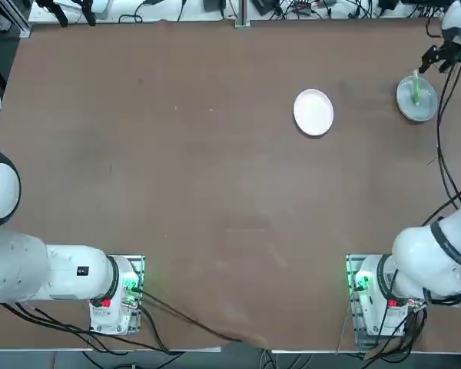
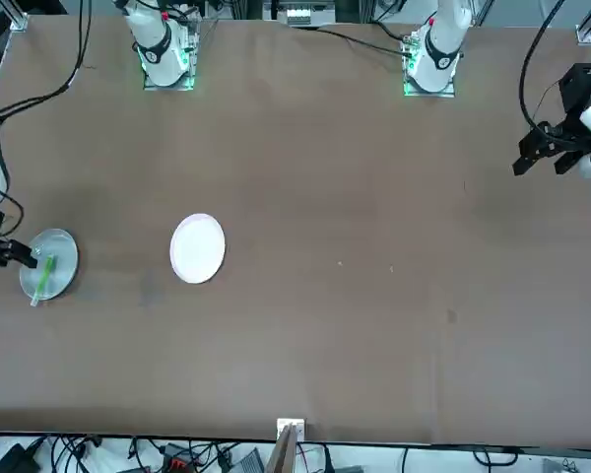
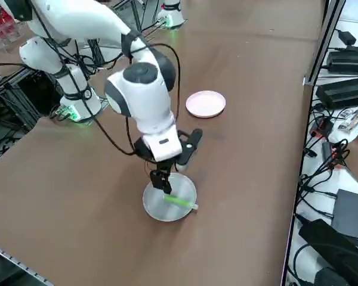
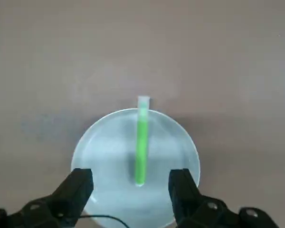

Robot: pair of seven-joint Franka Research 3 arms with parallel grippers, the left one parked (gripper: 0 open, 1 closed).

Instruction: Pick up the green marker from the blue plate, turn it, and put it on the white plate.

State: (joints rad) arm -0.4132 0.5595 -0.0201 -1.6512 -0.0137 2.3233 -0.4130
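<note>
Currently, my right claw (image 4: 131,176) is spread above the round pale grey-blue plate (image 4: 110,164); the slim bright-green marker (image 4: 142,142) rests there. Remaining: grasp, turn, transfer to the round bright-white plate (image 1: 313,112).

A broad matte brown tabletop (image 1: 215,192) fills most of the overhead view, with soft light reflected across its surface. Along the top edge of that view runs a white work surface (image 1: 165,11) strewn with black cables. In the side view, black box-shaped equipment (image 3: 346,92) lines the right of the frame, clear red-tinted plastic containers (image 3: 4,30) sit at upper left, and a silver metal frame rail (image 3: 18,265) crosses the lower left corner.
</note>
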